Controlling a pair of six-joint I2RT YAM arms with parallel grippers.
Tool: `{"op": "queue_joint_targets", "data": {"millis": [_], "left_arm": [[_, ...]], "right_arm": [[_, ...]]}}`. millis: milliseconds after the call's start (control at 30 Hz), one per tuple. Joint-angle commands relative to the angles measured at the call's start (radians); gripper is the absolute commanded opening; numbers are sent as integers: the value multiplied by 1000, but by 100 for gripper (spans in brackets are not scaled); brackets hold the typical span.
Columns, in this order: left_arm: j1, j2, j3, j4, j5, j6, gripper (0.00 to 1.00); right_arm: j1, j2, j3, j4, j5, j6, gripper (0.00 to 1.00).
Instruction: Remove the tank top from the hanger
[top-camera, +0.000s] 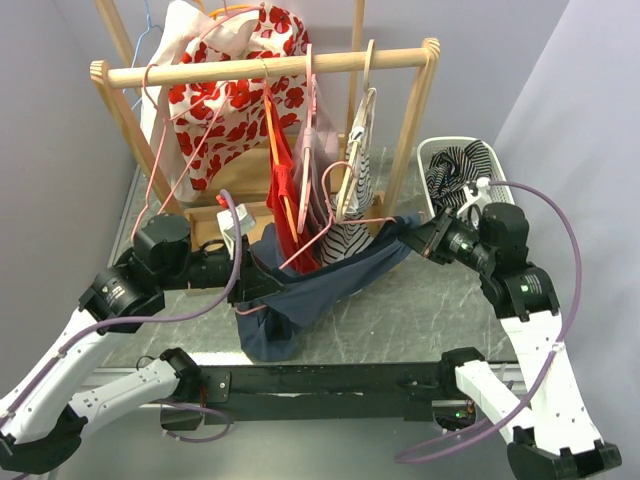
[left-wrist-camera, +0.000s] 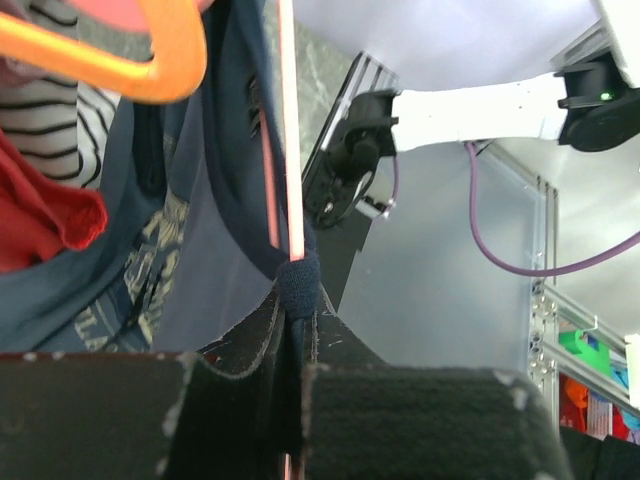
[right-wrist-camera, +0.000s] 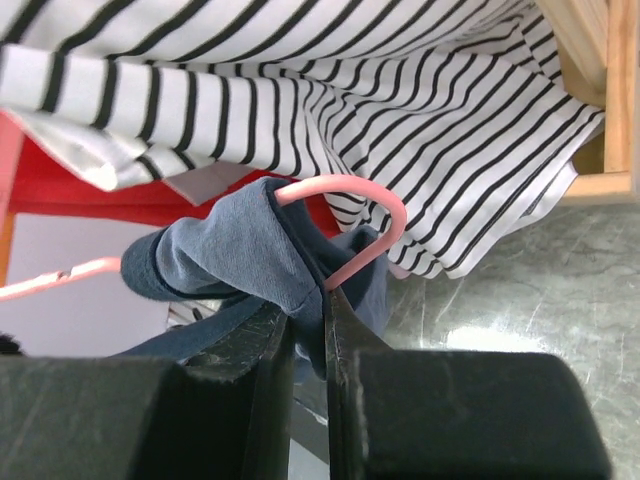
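Note:
A navy blue tank top (top-camera: 320, 290) hangs stretched between my two grippers, well above the table in front of the rack. It is threaded on a thin pink hanger (top-camera: 335, 225). My left gripper (top-camera: 255, 285) is shut on the tank top's dark edge (left-wrist-camera: 297, 280), and the pink hanger rod (left-wrist-camera: 290, 150) runs down into the same jaws. My right gripper (top-camera: 415, 235) is shut on the blue fabric (right-wrist-camera: 220, 255) right beside the hanger's curved end (right-wrist-camera: 370, 215). In the wrist views both grippers, left (left-wrist-camera: 297, 300) and right (right-wrist-camera: 310, 310), have their jaws pressed onto the cloth.
A wooden clothes rack (top-camera: 270, 68) stands behind, carrying a red floral garment (top-camera: 235, 90), a red top (top-camera: 283, 190) and a black-and-white striped top (top-camera: 350, 235). An orange hanger (left-wrist-camera: 150, 50) hangs near the left gripper. A white basket (top-camera: 497, 160) of striped clothes sits at the right.

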Motion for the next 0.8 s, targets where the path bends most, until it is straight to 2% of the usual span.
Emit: {"op": "queue_joint_targets", "data": {"millis": [0,100,333,367,400,500,633,700,733,767], "left_arm": [[2,-52,89,-135,91,49,1],[1,-39,63,-109,111,42,1],[1,-28,-3,70,171,-24,1],[1,-25,-3,79,172,-26,1],[1,-20,-3,78,171,-24,1],[1,-3,9,66,175,-7,1],[2,4,12,73,180,-4,1],[1,3,11,70,168,-6,1],[2,4,9,67,166,-3,1],[1,4,8,61,149,-4,1]], "right_arm": [[-91,-12,29,-14,303,-193,1],[-92,-7,52,-11,222,-195,8],[-91,-12,19,13,88,-193,29],[-92,-15,15,15,80,-193,45],[-91,-14,12,18,47,-198,47],[-89,-17,-3,29,30,-195,47],[-88,-15,-17,49,8,-192,37],[-86,-12,-17,52,-8,-193,21],[-84,-13,-14,50,-10,-196,4],[-83,-17,-8,44,8,-196,0]]}}
